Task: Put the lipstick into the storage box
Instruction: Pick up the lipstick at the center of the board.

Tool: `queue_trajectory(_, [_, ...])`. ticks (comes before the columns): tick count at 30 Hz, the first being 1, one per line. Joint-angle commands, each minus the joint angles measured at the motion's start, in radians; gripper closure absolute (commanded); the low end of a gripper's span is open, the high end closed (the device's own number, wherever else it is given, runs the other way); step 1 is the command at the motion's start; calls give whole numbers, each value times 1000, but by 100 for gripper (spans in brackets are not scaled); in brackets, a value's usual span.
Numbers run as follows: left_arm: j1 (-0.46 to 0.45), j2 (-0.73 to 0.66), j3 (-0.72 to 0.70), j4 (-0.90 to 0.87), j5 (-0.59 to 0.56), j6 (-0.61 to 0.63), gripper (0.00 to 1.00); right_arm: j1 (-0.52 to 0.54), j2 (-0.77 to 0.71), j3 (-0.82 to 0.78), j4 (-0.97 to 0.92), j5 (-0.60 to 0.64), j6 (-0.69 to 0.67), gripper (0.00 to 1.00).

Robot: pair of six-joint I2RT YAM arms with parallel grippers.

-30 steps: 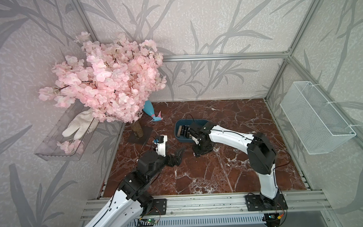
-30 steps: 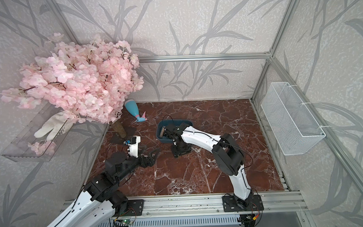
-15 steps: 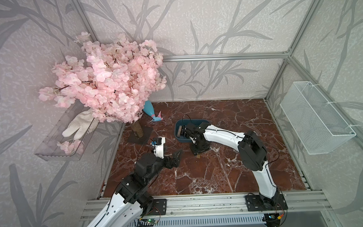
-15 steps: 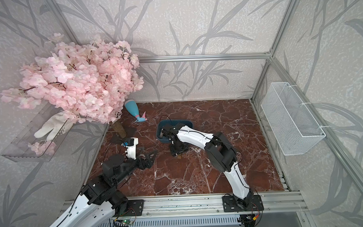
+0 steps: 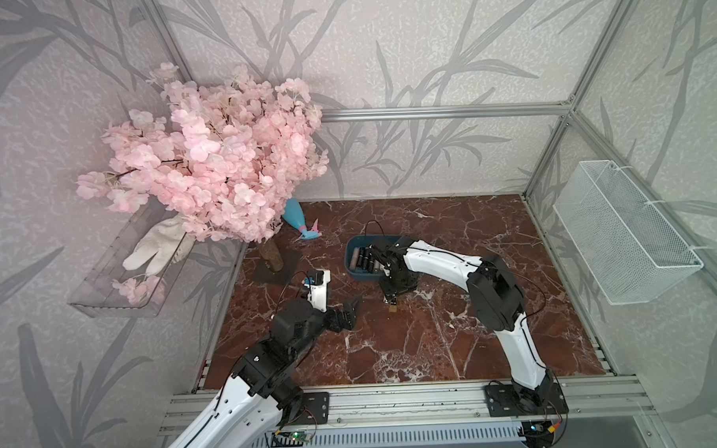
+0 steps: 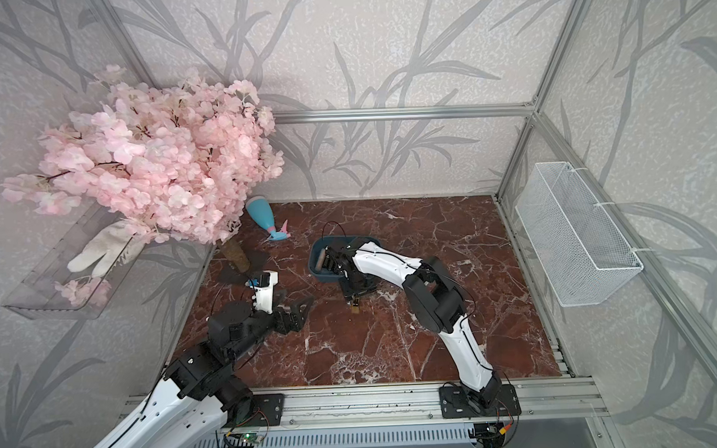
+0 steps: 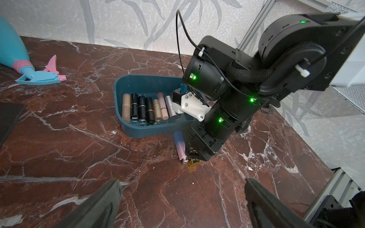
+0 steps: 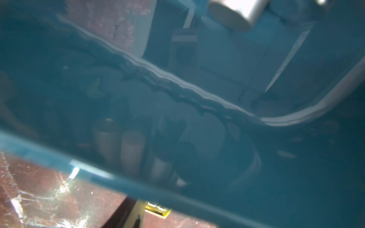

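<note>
A row of lipsticks (image 7: 146,108) is being held side by side in the box (image 7: 138,134). A glove (image 5: 156,250) is being carried in the tray (image 5: 101,295) at 9 o'clock. The gold lipstick (image 7: 192,164), shiny and square-ended, is being covered on the table (image 7: 79,138) at the box's 5 o'clock by the right gripper (image 7: 192,157); its jaw state cannot be told. The left gripper (image 7: 182,182) is being held spread wide.

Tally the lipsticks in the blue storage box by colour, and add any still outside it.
Black lipsticks: 3
Beige lipsticks: 2
Pink lipstick: 1
Silver lipstick: 1
Outside, lilac lipstick: 1
Outside, gold lipstick: 1
Total visible: 9
</note>
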Motion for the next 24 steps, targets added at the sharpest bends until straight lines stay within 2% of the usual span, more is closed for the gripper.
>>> queue_trajectory(1, [8, -2, 10, 7, -11, 15, 0, -8, 12, 2, -23, 26, -7, 43])
queue_trajectory(16, [7, 24, -4, 50, -4, -5, 0, -21, -87, -130, 15, 29, -6, 49])
queue_trajectory(24, [7, 18, -6, 49, -8, -18, 0, -30, -60, -123, 61, 9, -57, 49])
